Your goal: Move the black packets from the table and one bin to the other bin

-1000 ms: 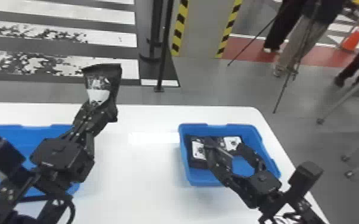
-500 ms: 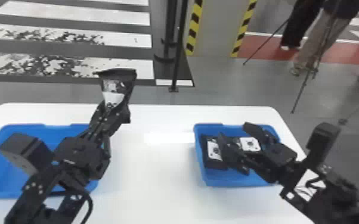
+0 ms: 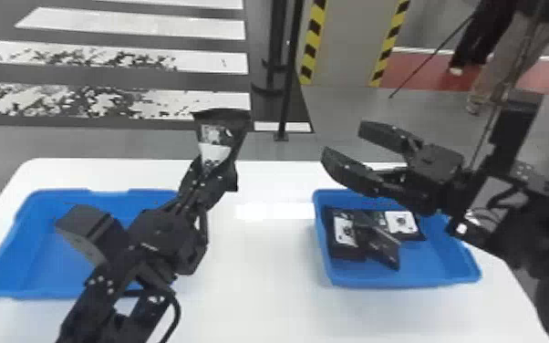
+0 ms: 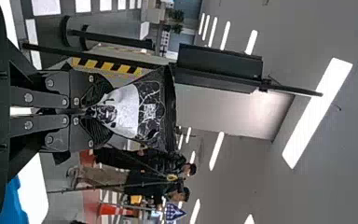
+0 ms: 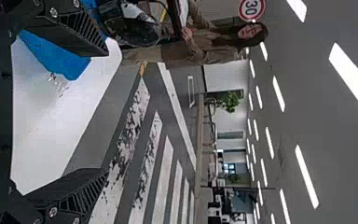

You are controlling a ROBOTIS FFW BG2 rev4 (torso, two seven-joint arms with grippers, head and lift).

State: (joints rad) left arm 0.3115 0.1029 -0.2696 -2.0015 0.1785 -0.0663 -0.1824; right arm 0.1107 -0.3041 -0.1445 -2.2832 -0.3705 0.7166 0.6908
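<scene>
My left gripper [image 3: 209,175] holds a black packet [image 3: 219,139] upright above the table, right of the left bin [image 3: 50,255]. In the left wrist view the left gripper [image 4: 92,111] is shut on the lower end of the packet [image 4: 142,109], which has a white patch. My right gripper [image 3: 344,143] stands open and empty above the far edge of the right bin [image 3: 406,280]. Its two fingers are wide apart in the right wrist view, where the right gripper [image 5: 106,112] has nothing between them. Several black packets [image 3: 344,230] lie in the right bin, some overlapping.
Both blue bins stand on a white table [image 3: 260,283], with bare tabletop between them. Beyond its far edge are a black post [image 3: 289,68] and a pillar with yellow-black stripes [image 3: 346,45].
My right gripper has risen out of the right bin and its fingers now show spread. The left gripper keeps its hold on the packet. The head view has shifted toward the left.
</scene>
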